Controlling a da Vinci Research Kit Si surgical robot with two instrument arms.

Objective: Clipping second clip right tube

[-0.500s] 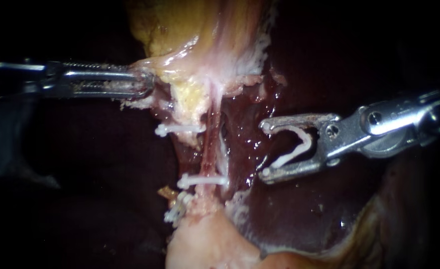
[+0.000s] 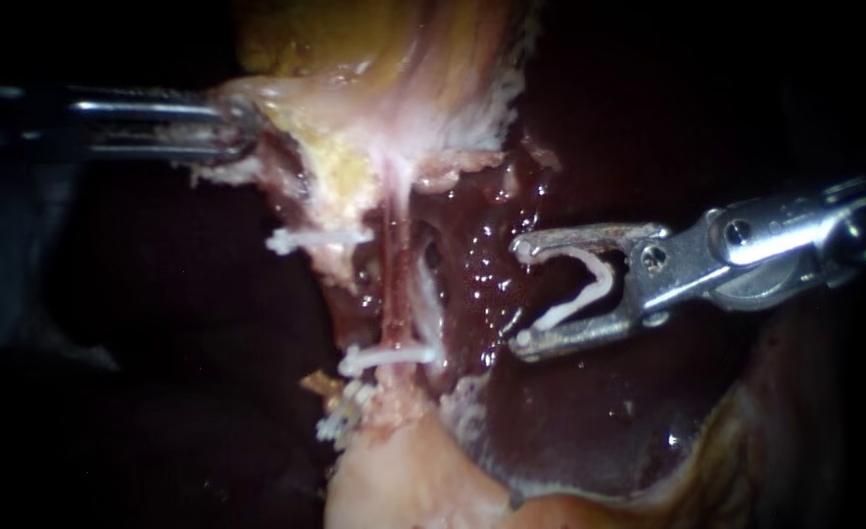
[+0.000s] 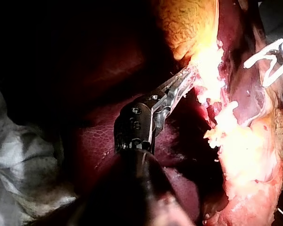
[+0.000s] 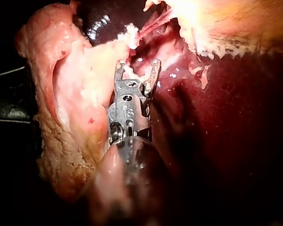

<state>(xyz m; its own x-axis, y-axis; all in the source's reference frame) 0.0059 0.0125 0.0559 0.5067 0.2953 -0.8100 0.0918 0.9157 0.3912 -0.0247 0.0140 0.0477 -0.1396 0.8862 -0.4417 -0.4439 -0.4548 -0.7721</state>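
While my L instrument [image 2: 240,132] jaws pinch pale gallbladder tissue flap [image 2: 291,103], my R instrument [image 2: 520,294] jaws, spread wide, cradle white V-shaped plastic clip [image 2: 590,284] beside, not touching, thin pink central tube [image 2: 423,294].

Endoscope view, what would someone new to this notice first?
Most striking is the right instrument, coming in from the right with its jaws spread around an open white clip, short of the pink tube at the centre. Two closed white clips, the upper clip and the lower clip, already cross the tissue there. The left instrument grips pale tissue at upper left.
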